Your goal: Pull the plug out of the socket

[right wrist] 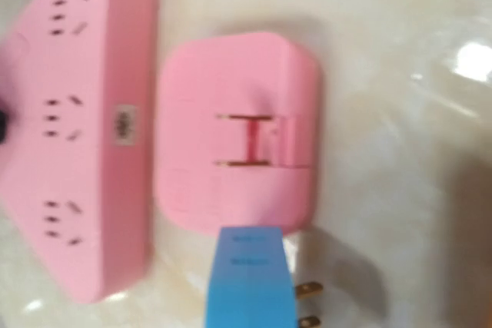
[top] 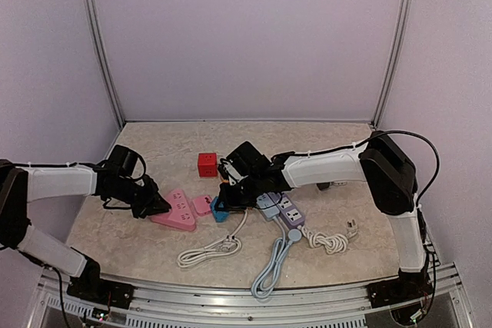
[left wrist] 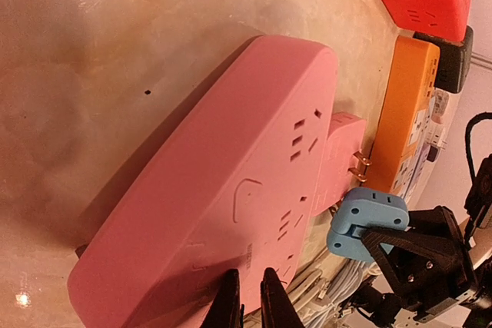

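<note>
A pink triangular socket strip (top: pixel 175 213) lies on the table left of centre. My left gripper (top: pixel 156 206) is shut, and its dark fingertips (left wrist: pixel 231 305) rest on the strip's near end (left wrist: pixel 223 190). A pink adapter (right wrist: pixel 238 128) lies beside the strip with its prongs standing up. My right gripper (top: pixel 228 199) is shut on a blue plug (top: pixel 220 213). In the right wrist view the blue plug (right wrist: pixel 250 278) hangs free of any socket and its two brass prongs (right wrist: pixel 309 291) are bare. Seen from the left wrist, black fingers (left wrist: pixel 419 251) clamp that plug (left wrist: pixel 365 220).
A red cube socket (top: pixel 207 164) stands behind the strip. An orange strip (left wrist: pixel 403 105) lies under my right arm. Pale blue and purple strips (top: pixel 280 209) lie right of centre, with coiled white and grey cords (top: pixel 211 251) toward the near edge.
</note>
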